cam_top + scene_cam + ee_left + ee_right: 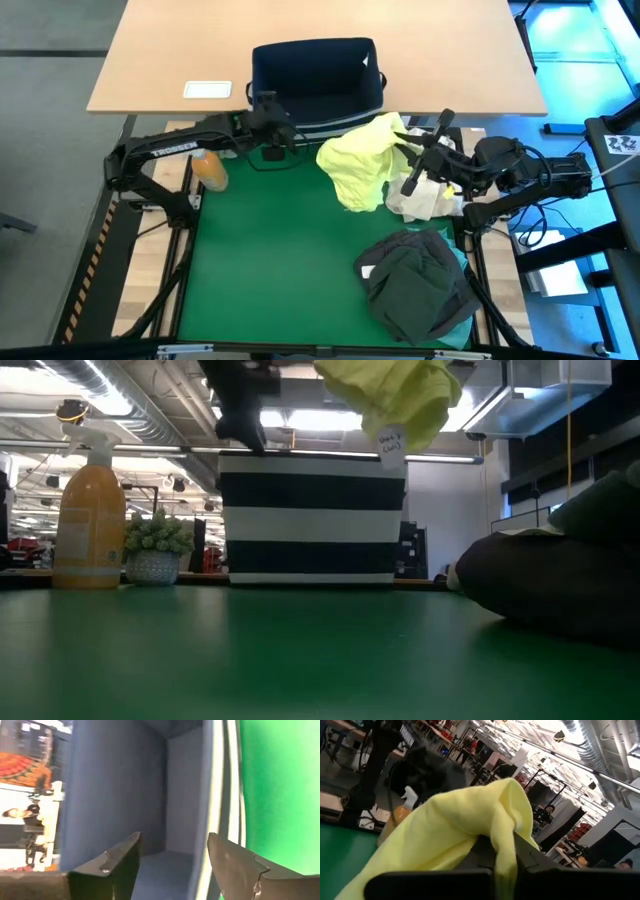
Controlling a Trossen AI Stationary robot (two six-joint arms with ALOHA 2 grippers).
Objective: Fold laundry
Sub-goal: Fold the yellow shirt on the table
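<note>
At mat's far edge, mid-right: yellow-green shirt [362, 165] hoisted clear of green mat [270, 260], pinched in right gripper [408, 143], fingers pressed together on the fabric, likely lifted to hang free before laying flat. Left gripper [272, 128] hovering beside navy fabric bin [318, 85], fingers [107, 865] spread, holding nothing. Dark garments [418, 285] heaped at near right corner, unfolded. Spray bottle [208, 168] at far left edge.
</note>
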